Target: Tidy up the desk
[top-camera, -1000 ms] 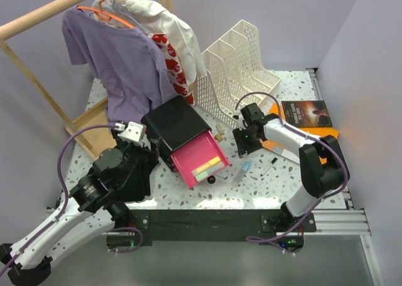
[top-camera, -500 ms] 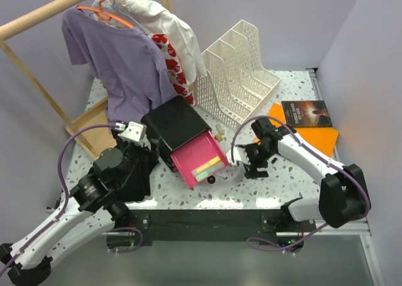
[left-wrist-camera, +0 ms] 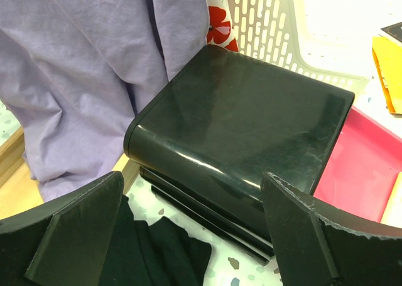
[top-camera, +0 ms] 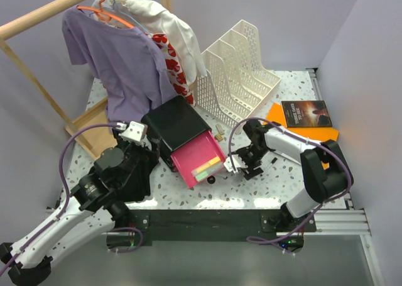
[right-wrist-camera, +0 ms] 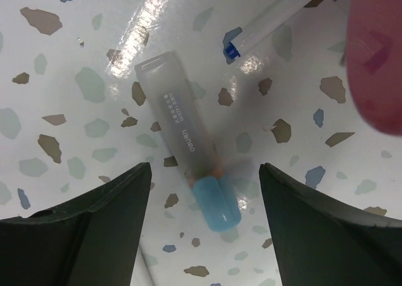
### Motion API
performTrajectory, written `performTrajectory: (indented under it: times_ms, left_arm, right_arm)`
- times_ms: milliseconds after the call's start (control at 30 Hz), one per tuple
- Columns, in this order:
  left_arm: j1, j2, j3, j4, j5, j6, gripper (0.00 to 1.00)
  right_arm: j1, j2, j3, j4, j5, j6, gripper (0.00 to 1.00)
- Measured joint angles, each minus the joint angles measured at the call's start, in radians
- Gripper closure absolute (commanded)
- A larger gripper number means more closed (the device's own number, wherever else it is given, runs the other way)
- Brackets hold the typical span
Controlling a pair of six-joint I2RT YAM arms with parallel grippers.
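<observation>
The desk [top-camera: 295, 85] is a white speckled tabletop. My right gripper [top-camera: 241, 164] is open and hangs low over it, just right of the open pink drawer [top-camera: 200, 157]. In the right wrist view its fingers [right-wrist-camera: 94, 229] straddle the blue cap end of a translucent highlighter [right-wrist-camera: 182, 148] lying on the desk [right-wrist-camera: 75, 60], without touching it. My left gripper [left-wrist-camera: 191, 179] is open and empty, facing the glossy black drawer box [left-wrist-camera: 245, 129], above a black cloth [left-wrist-camera: 157, 248].
A clear pen [right-wrist-camera: 276, 16] lies beyond the highlighter. A cream file rack [top-camera: 239, 72] stands at the back. A dark book [top-camera: 306, 113] lies on an orange folder [top-camera: 320, 135] at the right. A purple shirt [top-camera: 125, 60] hangs on the clothes rack.
My right gripper has moved from beside the file rack forward over the highlighter near the pink drawer. My left arm has not moved.
</observation>
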Motion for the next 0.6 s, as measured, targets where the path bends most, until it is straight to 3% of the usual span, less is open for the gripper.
performTrajectory:
  times_ms: [100,200,400,600]
  left_arm:
    - [0.0,0.0,0.0,0.0,0.0,0.0,0.04]
    - [0.002,0.003,0.0,0.0,0.003,0.0,0.04]
    - [0.005,0.004,0.0,0.0,0.004,0.0,0.04]
    - [0.005,0.004,0.0,0.0,0.005,0.0,0.04]
  right_arm:
    - [0.0,0.008,-0.005,0.023,0.0,-0.003,0.49]
    - [0.0,0.016,-0.007,0.037,0.001,-0.003,0.57]
    - [-0.001,0.028,-0.024,0.055,-0.001,-0.004,0.58]
    - [-0.001,0.019,-0.033,0.063,0.002,0.002,0.67]
